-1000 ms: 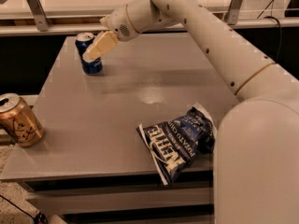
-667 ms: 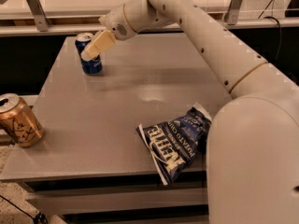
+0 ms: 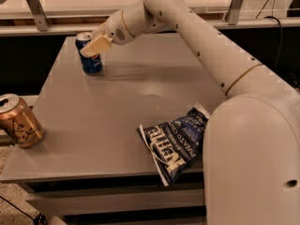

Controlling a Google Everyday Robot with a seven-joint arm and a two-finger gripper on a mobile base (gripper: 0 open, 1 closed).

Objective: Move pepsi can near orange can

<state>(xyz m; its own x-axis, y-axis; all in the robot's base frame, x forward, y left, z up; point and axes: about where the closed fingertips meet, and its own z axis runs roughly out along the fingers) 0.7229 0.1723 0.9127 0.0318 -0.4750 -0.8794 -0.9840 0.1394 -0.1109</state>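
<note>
In the single camera view, a grey rectangular table (image 3: 131, 86) fills the middle of the frame, seen from above and from its near edge. The pepsi can (image 3: 92, 64), a dark blue drink can with a round red, white and blue logo and a silver top, stands upright at the upper left of the frame, close to the table's far left corner. The cream-coloured gripper (image 3: 96, 45) sits right at this can, its pale tip lying across the can's upper front and hiding part of the rim. Whether the claw is clamped on the can or merely set against it cannot be told from this angle. The white, jointed robot arm (image 3: 206, 50) runs from the gripper diagonally down to the right, ending in a broad white housing (image 3: 253, 168) that fills the lower right corner. The orange can (image 3: 19, 122), an orange-gold metallic drink can with dark scribbled lettering and a silver top, stands upright at the left edge of the frame on the table's near left corner, well apart from the blue can. A crumpled navy chip bag with white lettering (image 3: 174, 143) lies flat near the table's front edge, just beside the white housing.
</note>
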